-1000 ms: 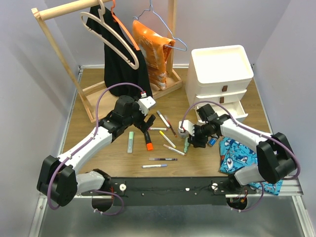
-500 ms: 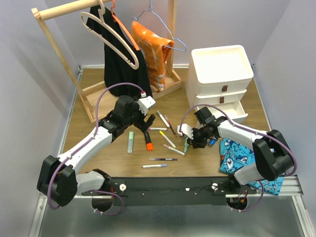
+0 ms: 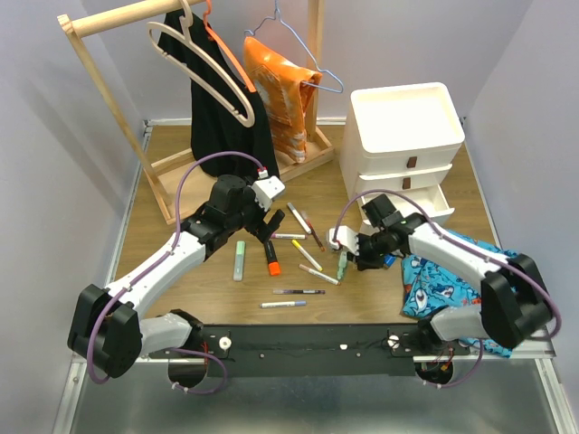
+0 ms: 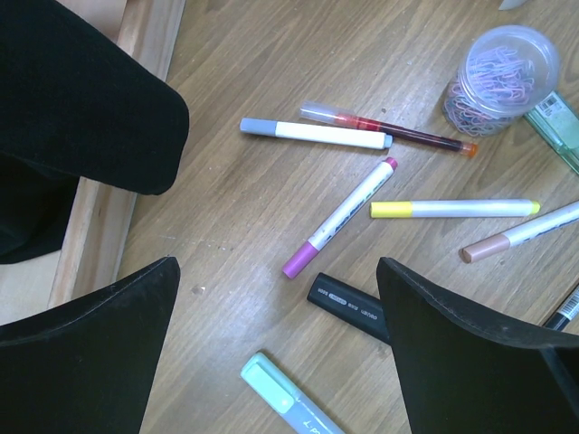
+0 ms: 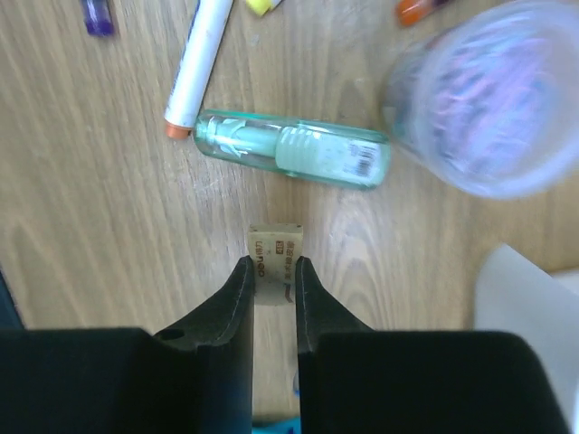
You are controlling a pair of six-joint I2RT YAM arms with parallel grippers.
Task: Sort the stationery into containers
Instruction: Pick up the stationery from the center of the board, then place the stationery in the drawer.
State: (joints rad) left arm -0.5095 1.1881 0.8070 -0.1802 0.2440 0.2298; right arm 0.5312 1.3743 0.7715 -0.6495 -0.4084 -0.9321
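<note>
the pick-up step looks in hand: low in the centre of the right wrist view, the right gripper (image 5: 271, 271) is clenched on a small eraser (image 5: 274, 246) in a beige printed sleeve, just below a pale green highlighter (image 5: 289, 149). the next move calls for a carry to the white drawer unit (image 3: 407, 136) at the top view's upper right. the left gripper (image 4: 276, 271) hangs with fingers spread over loose pens (image 4: 339, 217).

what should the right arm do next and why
Probably lift the right gripper straight up. Its fingers are shut on the eraser, low over the table beside the green tube and the clip pot, so rising first should clear them before heading to the drawers, whose bottom drawer looks pulled out.
</note>
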